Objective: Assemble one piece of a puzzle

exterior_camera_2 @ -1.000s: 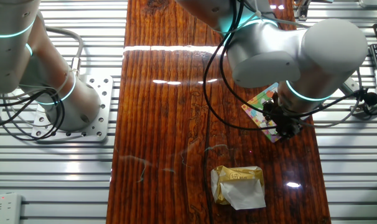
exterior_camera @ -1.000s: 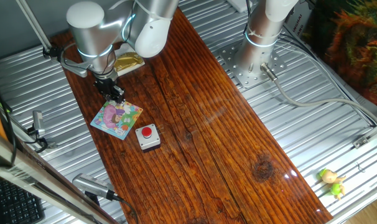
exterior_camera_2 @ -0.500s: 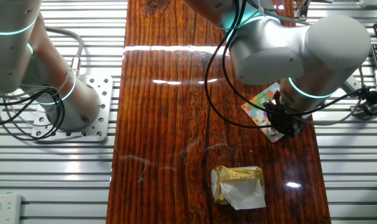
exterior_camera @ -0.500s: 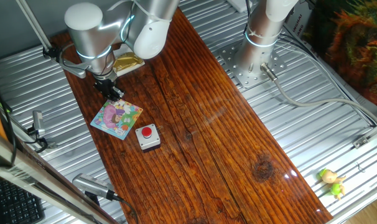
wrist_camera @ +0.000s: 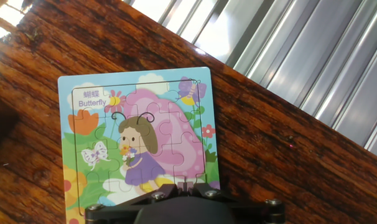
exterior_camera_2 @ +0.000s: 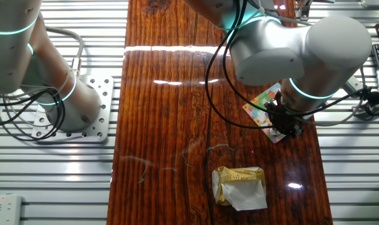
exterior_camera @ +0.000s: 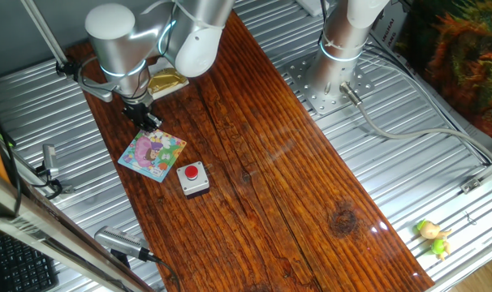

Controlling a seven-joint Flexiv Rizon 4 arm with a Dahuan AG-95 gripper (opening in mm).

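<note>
The puzzle (exterior_camera: 153, 154) is a small square board with a butterfly-girl picture, lying flat near the left edge of the wooden table. In the hand view the puzzle (wrist_camera: 139, 143) fills the left half, and all its pieces look seated. My gripper (exterior_camera: 151, 123) hangs just over the board's far corner, fingers pointing down. From the other side the gripper (exterior_camera_2: 286, 130) covers the puzzle's (exterior_camera_2: 261, 103) right part. In the hand view the gripper (wrist_camera: 183, 185) shows at the bottom edge with its fingertips pressed together and nothing held.
A grey box with a red button (exterior_camera: 193, 178) stands just right of the puzzle. A yellowish-gold box (exterior_camera_2: 239, 185) lies beyond the gripper. A second arm's base (exterior_camera: 335, 49) is bolted to the ribbed metal. A small toy (exterior_camera: 433, 235) lies at the far right.
The gripper rose slightly off the puzzle's corner between one second and half a second ago. It has stayed still since.
</note>
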